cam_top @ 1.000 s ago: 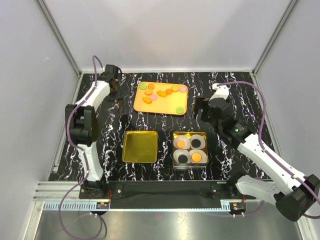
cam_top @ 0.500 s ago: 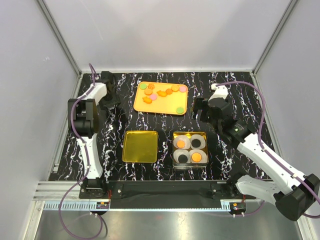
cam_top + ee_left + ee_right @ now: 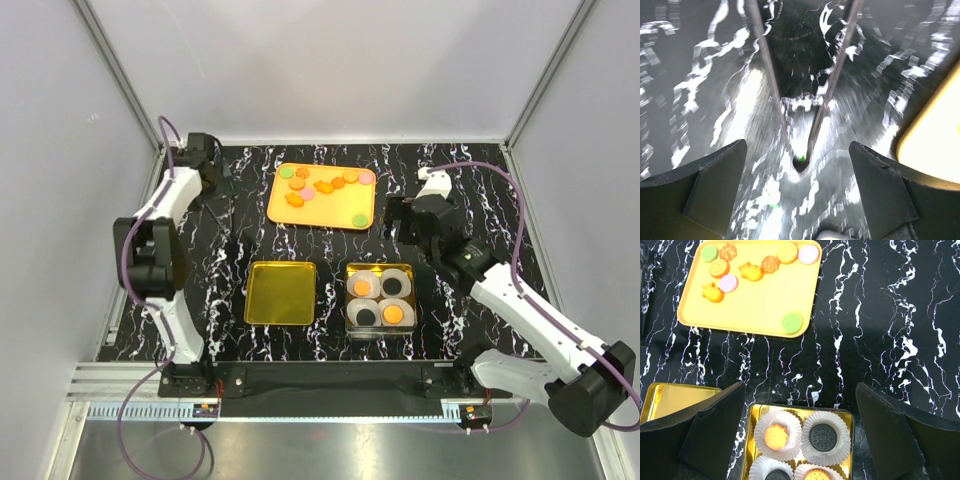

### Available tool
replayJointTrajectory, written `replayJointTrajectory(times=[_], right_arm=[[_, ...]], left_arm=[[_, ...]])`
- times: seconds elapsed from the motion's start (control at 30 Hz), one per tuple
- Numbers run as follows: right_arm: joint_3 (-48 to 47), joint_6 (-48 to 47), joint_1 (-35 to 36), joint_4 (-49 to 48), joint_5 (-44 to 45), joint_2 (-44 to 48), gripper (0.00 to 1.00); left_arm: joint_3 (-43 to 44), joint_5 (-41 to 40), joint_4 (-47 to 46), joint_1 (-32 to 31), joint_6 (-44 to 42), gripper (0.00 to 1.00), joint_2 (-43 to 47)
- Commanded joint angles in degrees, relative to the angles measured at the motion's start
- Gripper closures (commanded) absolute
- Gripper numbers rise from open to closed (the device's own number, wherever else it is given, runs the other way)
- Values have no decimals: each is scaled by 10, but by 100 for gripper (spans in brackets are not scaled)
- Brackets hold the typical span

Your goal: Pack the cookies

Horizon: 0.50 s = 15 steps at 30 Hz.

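Since the earlier frames the left arm has swung away from the tray toward the far left corner of the table [image 3: 240,240], its elbow now folded out to the left, while the right arm has hardly shifted. We record the left gripper [image 3: 798,147] with its fingers [image 3: 715,185] set wide apart and nothing held between them. Its wrist view is blurred and shows only marbled surface, a thin dark V-shaped thing in the middle and a yellow edge at the right. The right arm reaches forward from its base, and the right gripper [image 3: 800,390] hangs above the table between the orange tray [image 3: 765,305] and the gold tin [image 3: 752,411], fingers likewise spread and empty. The cookies [image 3: 752,271] lie mostly along the far part of the tray, with one green piece apart near its near right corner. Four more sit in the tin, one in each of the white paper cups [image 3: 838,422], two orange and two black. The square gold lid [image 3: 281,293] lies flat just left of the tin, apart from it. Nothing stands between the right gripper and the tray.
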<state>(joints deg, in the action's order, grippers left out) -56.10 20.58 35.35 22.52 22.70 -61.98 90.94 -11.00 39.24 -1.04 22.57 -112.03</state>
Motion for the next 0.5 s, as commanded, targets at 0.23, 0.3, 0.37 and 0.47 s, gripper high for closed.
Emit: replayJointTrajectory(times=[0.23, 0.3, 0.37, 0.47], right_arm=[[-22, 3, 1, -19, -99, -33, 2], [-29, 16, 0, -19, -152, -65, 7], [-34, 43, 9, -21, -176, -106, 17], [-47, 87, 44, -27, -186, -162, 27]], left_arm=[[-224, 42, -70, -65, 40, 13, 291], [-265, 63, -83, -73, 55, 13, 333], [-284, 97, -91, -75, 62, 13, 360], [-285, 107, -73, -80, 54, 13, 397]])
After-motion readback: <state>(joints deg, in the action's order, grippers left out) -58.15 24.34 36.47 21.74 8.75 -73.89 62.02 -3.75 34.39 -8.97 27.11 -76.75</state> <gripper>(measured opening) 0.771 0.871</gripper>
